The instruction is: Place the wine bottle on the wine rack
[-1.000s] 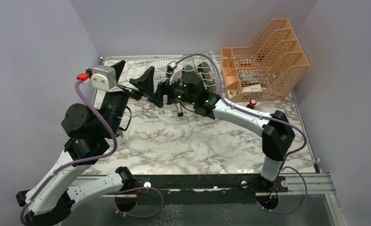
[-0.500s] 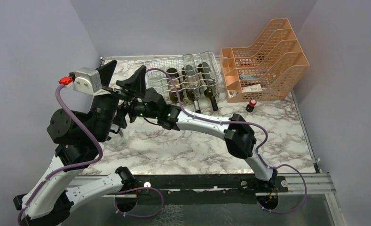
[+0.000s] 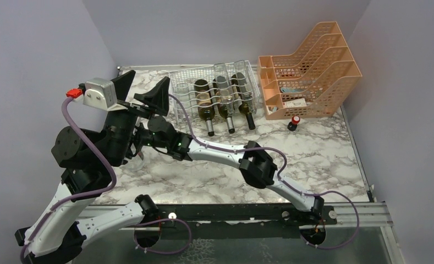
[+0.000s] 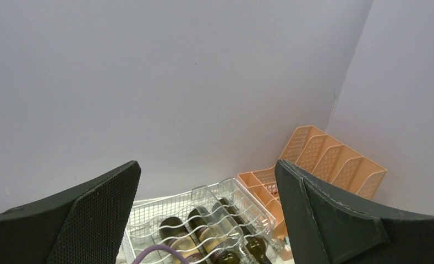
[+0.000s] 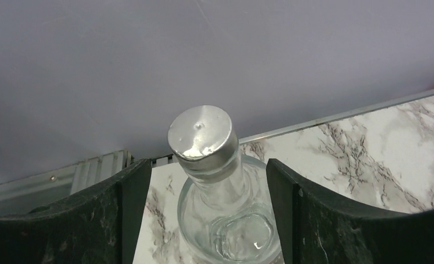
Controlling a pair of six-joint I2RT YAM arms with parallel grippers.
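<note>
A clear glass wine bottle (image 5: 202, 132) with a silver cap stands upright on the marble table near the left wall. My right gripper (image 5: 208, 165) is open, with one finger on each side of the bottle's neck and shoulder and a gap showing on both sides. In the top view the right gripper (image 3: 148, 137) is partly hidden behind my left arm. My left gripper (image 3: 142, 88) is open and empty, held high, and also shows in the left wrist view (image 4: 206, 165). The white wire wine rack (image 3: 182, 82) at the back holds three dark bottles (image 3: 205, 102) and also shows in the left wrist view (image 4: 148, 220).
An orange perforated file tray (image 3: 308, 71) stands at the back right, beside the rack. A small red-capped object (image 3: 295, 121) sits in front of it. My right arm stretches low across the table's middle. The left wall is close to both grippers.
My right arm has swung left from the rack to the bottle by the left arm. The rack's three bottles are uncovered. My left arm has drawn back a little to the left.
</note>
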